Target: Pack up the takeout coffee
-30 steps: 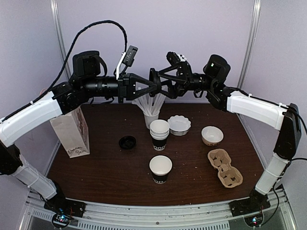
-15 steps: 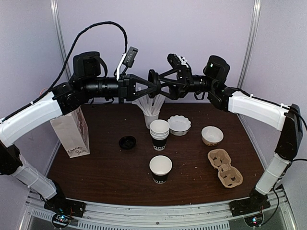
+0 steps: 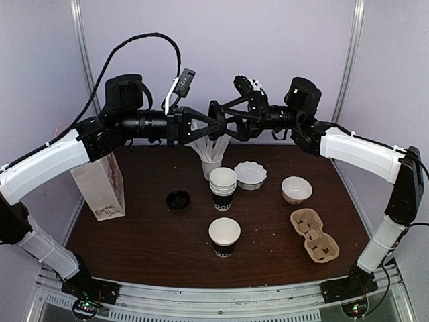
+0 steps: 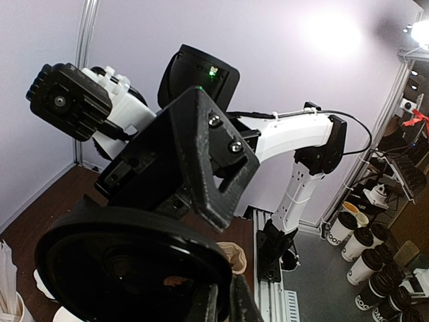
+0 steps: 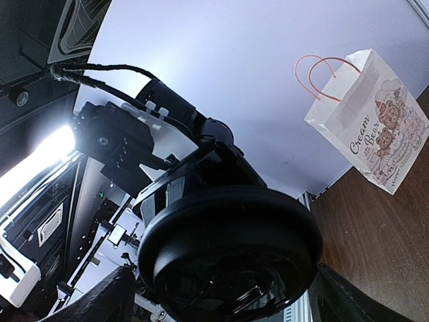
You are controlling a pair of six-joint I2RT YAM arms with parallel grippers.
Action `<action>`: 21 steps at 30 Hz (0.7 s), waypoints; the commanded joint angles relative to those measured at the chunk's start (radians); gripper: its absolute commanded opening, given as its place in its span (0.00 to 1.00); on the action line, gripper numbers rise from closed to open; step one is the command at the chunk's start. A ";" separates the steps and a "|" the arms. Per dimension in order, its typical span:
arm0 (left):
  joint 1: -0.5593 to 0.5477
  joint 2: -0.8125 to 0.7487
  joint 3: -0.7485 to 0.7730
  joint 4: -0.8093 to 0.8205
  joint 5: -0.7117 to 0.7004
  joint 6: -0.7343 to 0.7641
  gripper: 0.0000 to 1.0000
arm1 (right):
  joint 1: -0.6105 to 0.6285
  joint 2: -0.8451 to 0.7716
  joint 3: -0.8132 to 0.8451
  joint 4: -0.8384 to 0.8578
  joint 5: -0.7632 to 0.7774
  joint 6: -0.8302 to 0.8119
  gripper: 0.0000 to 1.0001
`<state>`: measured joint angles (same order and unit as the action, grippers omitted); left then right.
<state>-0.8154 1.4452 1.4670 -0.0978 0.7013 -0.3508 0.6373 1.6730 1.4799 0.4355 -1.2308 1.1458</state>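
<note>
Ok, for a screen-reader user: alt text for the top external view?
Two robot arms meet in mid-air over a table, a black lid between the left fingers and right fingers. Below: paper bag, paper cups, bowls, cup carrier.

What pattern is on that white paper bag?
The paper bag shows cartoon bears and Cream Bear lettering; clearest in right wrist view.

white arm shells [image 3: 43,164], black joints [image 3: 124,94], looping black cable [image 3: 144,37] (green status lights [image 4: 213,70])

Both arms raised, left pincer [image 3: 213,126] and right pincer [image 3: 224,121] meeting tip-to-tip midair, left shut, right open.
</note>
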 commanded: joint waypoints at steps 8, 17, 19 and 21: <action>-0.011 0.014 0.001 0.052 0.026 0.002 0.05 | 0.009 0.004 0.004 0.072 -0.006 0.033 0.77; -0.011 -0.040 -0.015 -0.094 -0.148 0.079 0.54 | -0.017 -0.041 0.063 -0.322 0.008 -0.308 0.69; -0.011 -0.067 -0.022 -0.177 -0.183 0.129 0.60 | -0.029 -0.053 0.093 -0.500 0.026 -0.465 0.70; -0.011 -0.097 -0.032 -0.264 -0.212 0.184 0.64 | -0.037 -0.062 0.144 -0.708 0.059 -0.652 0.70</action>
<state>-0.8238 1.4212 1.4532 -0.2089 0.5819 -0.2806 0.6212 1.6695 1.5318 0.1349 -1.2217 0.8726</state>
